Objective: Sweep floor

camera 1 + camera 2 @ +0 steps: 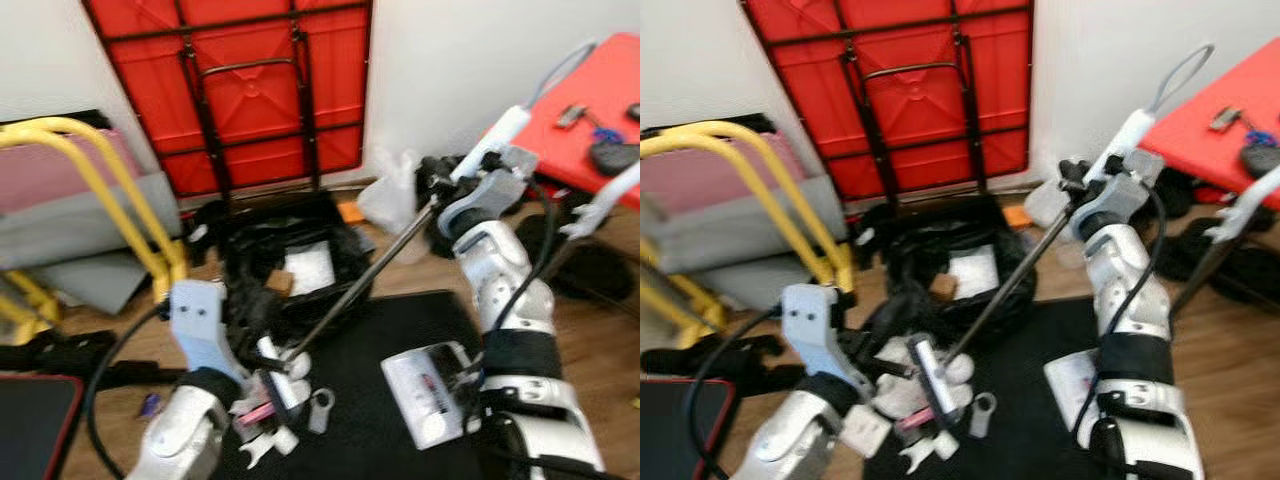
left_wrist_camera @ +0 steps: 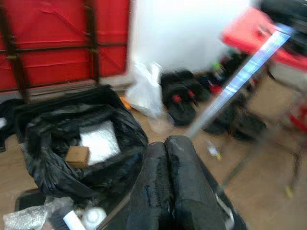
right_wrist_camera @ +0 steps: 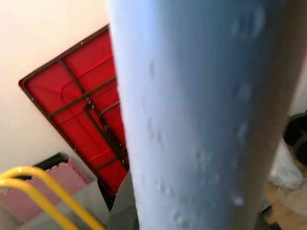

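I hold a broom whose thin dark handle (image 1: 375,270) slants from upper right down to its brush head (image 1: 283,368) at the edge of a black mat (image 1: 400,330). My right gripper (image 1: 438,192) is shut on the handle's upper part, just below the white grip (image 1: 505,128); the pale handle (image 3: 192,120) looms close in the right wrist view. White scraps and small litter (image 1: 272,432) lie by the brush head. My left gripper (image 2: 166,142) hovers just above that litter, fingers pressed together, aimed at an open black bag (image 2: 72,143).
The black bag (image 1: 300,265) holds a white sheet and a cardboard piece. A folded red table (image 1: 250,90) leans on the wall behind it. A yellow frame (image 1: 90,170) stands left. A red table (image 1: 590,100), a white plastic bag (image 1: 390,195) and black dumbbells (image 2: 182,96) are right.
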Available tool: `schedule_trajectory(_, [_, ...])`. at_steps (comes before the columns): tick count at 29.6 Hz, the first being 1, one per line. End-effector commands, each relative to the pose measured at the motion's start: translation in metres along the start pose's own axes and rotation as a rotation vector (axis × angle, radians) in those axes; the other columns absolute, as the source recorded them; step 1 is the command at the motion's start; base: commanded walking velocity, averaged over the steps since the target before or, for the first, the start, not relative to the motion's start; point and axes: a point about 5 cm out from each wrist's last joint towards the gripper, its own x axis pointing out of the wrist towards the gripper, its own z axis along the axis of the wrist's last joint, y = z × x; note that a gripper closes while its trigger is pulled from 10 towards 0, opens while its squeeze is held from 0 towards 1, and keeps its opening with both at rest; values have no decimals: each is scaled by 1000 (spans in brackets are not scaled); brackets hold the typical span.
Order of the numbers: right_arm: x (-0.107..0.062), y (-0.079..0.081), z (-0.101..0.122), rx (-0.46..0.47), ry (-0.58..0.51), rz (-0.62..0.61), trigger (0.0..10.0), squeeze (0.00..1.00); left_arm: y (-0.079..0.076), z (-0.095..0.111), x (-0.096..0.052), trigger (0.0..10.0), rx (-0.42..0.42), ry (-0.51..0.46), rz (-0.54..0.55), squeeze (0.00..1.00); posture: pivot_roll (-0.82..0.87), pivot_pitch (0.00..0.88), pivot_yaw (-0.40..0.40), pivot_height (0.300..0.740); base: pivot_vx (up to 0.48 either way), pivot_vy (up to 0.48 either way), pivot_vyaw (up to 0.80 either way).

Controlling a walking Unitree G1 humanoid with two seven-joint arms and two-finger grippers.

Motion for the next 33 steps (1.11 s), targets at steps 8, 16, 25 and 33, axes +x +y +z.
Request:
schedule_trajectory(8, [6,-13,14,-9,-75,-50,10000,0,-22,3,-8,10000,51,59,-210,0,-21,263,53,740,0,0,0])
schedule_trajectory(16, [15,-19,30,-84,-120,-70,10000,0,-28,8,-11,10000,39,48,-226,0,-3,295,50,740,0,0,0])
schedule_trajectory(25, [15,-35,40,-97,-165,-123,10000,0,-31,11,-17,10000,23,53,-230,0,28,321,64,740,0,0,0])
schedule_trajectory(33, [21,-37,45,-38,-219,-163,10000,0,-31,13,-23,10000,19,64,-234,0,54,341,82,740,0,0,0])
